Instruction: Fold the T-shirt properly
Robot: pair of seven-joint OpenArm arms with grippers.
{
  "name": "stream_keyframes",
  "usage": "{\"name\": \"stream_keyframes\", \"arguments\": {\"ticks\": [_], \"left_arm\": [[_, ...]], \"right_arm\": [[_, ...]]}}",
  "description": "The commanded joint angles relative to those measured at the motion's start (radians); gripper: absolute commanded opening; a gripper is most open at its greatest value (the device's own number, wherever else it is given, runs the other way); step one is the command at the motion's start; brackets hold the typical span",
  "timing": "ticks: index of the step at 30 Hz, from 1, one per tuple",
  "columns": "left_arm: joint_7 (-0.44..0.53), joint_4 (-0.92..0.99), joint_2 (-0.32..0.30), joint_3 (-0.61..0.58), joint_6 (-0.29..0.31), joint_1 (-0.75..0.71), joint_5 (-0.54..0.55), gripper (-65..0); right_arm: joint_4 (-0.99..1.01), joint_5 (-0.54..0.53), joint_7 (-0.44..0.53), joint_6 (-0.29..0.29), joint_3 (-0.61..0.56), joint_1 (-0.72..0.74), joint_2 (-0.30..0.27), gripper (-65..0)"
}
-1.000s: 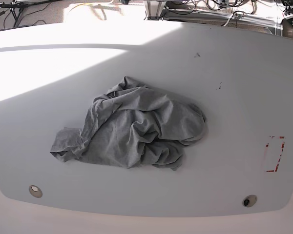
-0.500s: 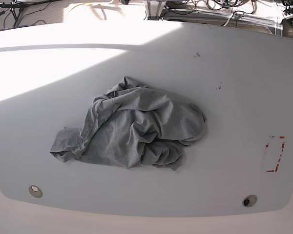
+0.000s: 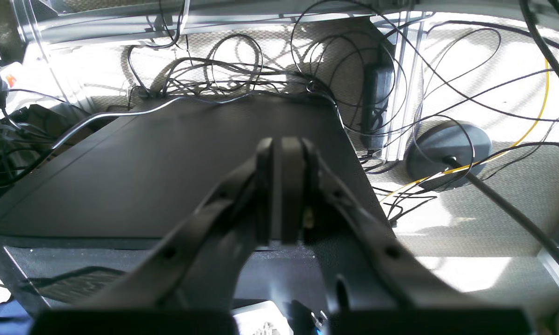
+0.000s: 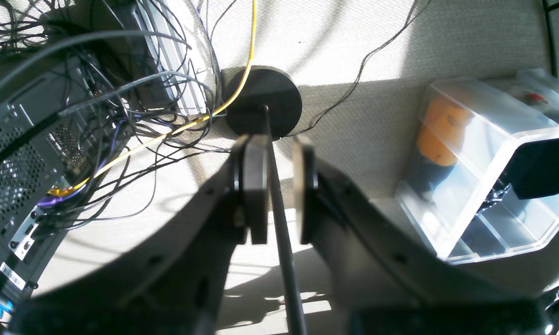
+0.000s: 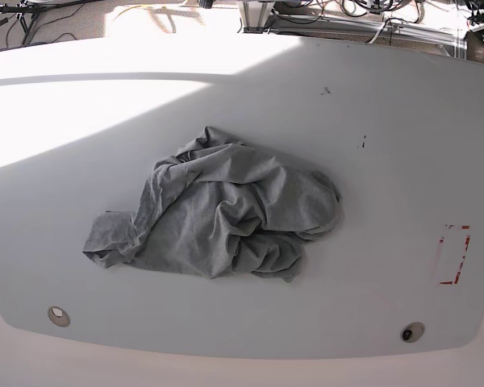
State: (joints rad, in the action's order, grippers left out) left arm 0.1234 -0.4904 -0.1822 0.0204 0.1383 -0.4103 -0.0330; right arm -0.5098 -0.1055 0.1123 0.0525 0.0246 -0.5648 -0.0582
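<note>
White worktop fills the base view, its far left in sunlight, with the T-shirt heaped mid-surface in a crumpled mound, so folding has not begun. Both arms sit parked off it, facing floor cables: left hand pressed closed and empty, right hand slightly parted, holding nothing.

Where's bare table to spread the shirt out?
The T-shirt lies crumpled mid-table. Widest bare stretch: between it and the red marking. Also bare: the sunlit far side, the strip left of it. The near strip is narrower.
</note>
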Motion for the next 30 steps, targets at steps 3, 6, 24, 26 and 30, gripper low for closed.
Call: {"name": "stream_keyframes", "arguments": {"ticks": [3, 6, 24, 26, 30], "left_arm": [[-0.004, -0.057, -0.021, 0.001, -0.002, -0.050, 0.000, -63.7], [-0.004, -0.080, -0.025, 0.002, -0.002, -0.063, -0.001, -63.7], [-0.015, -0.260, -0.029, 0.021, -0.004, -0.168, 0.006, -64.0], [-0.016, -0.268, -0.029, 0.023, -0.004, -0.172, 0.006, -63.9], [-0.011, -0.274, -0.027, 0.034, -0.003, -0.177, 0.004, -63.9]], "right_arm": [[-0.021, -0.004, -0.002, 0.004, 0.004, -0.048, -0.011, -56.8], [-0.035, -0.005, -0.002, 0.004, 0.003, -0.054, -0.016, -56.8], [-0.267, -0.001, -0.011, -0.001, 0.007, -0.189, -0.059, -57.8], [-0.278, -0.002, -0.012, 0.000, 0.008, -0.195, -0.060, -57.8], [-0.297, -0.001, -0.013, -0.001, 0.010, -0.214, -0.063, -58.0]]}}
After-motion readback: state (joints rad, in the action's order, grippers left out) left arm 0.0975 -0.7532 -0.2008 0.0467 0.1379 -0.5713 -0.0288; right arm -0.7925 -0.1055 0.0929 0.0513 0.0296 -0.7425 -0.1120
